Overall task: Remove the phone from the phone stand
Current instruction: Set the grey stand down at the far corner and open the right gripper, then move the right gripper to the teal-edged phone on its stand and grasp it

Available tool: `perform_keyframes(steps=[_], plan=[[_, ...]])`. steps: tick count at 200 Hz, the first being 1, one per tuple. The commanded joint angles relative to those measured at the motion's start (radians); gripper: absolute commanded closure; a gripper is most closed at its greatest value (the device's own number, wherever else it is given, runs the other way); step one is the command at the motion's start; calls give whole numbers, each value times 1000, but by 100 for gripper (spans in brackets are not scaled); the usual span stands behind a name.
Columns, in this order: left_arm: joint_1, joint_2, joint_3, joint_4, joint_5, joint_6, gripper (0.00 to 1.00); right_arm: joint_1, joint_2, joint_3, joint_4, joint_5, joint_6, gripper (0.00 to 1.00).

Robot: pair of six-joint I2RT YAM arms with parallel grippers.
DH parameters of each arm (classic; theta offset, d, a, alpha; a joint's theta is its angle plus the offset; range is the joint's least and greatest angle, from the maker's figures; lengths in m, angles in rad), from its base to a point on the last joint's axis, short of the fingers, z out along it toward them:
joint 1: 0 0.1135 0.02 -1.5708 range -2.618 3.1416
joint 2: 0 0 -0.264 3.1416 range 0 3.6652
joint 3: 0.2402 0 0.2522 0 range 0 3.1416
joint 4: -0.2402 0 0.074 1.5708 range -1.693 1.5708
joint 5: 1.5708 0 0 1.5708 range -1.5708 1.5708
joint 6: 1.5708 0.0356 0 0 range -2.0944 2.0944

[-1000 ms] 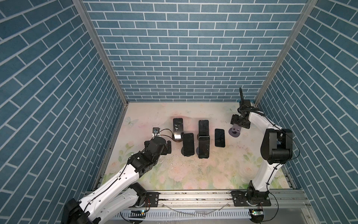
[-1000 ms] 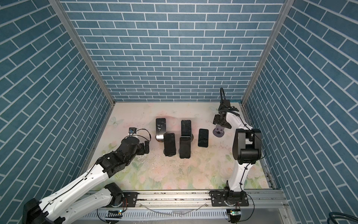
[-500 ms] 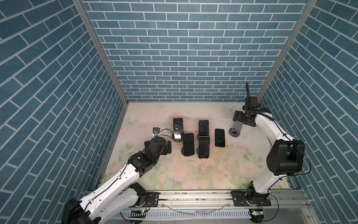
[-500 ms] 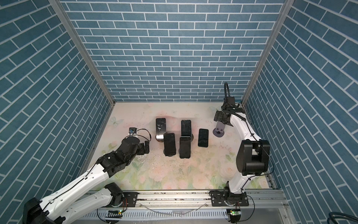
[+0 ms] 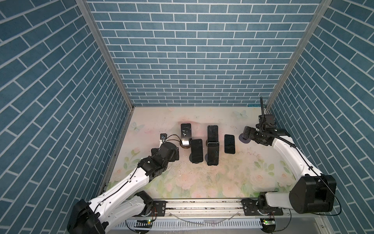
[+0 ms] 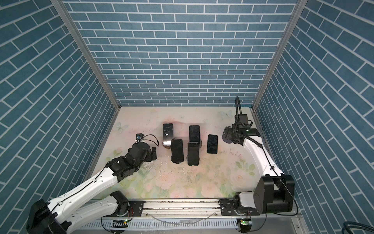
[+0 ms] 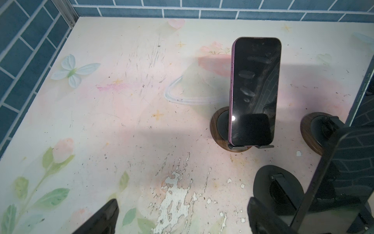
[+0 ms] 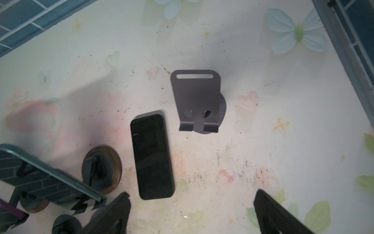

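Phone [image 8: 151, 157]: flat on tabletop [image 8: 263, 141], just beside phone stand [image 8: 196, 97], apart from right pincer [image 8: 192, 214].
Right pincer: wide, empty.
Left pincer [image 7: 182, 218]: wide.

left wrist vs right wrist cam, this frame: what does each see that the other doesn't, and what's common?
Left wrist only: the full screen of the purple-edged phone, propped upright on its wood-rimmed stand, with the open left gripper low in front of it.
Right wrist only: the empty grey stand, the black phone lying flat on the table beside it, and the open right gripper.
Both: the floral tabletop and the blue brick wall.
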State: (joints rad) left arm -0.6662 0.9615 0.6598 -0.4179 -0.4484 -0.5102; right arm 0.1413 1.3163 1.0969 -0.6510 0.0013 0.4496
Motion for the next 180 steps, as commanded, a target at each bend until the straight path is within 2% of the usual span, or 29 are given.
perform_keyframes(steps=[1, 34, 80, 107, 180], plan=[[-6, -6, 3, 34, -1, -26, 0, 36, -52, -42, -17, -31, 50, 4], [-6, -10, 5, 58, 17, -25, 0, 102, -93, -63, -39, -29, 74, 4], [-19, 11, 1, 127, 146, -8, 0, 163, -86, -89, -16, -42, 116, 3], [-75, 43, 26, 128, 130, -17, 0, 180, -74, -86, 0, -75, 116, 4], [-209, 197, 139, 118, 73, -29, 0, 210, -76, -110, -4, -66, 116, 4]])
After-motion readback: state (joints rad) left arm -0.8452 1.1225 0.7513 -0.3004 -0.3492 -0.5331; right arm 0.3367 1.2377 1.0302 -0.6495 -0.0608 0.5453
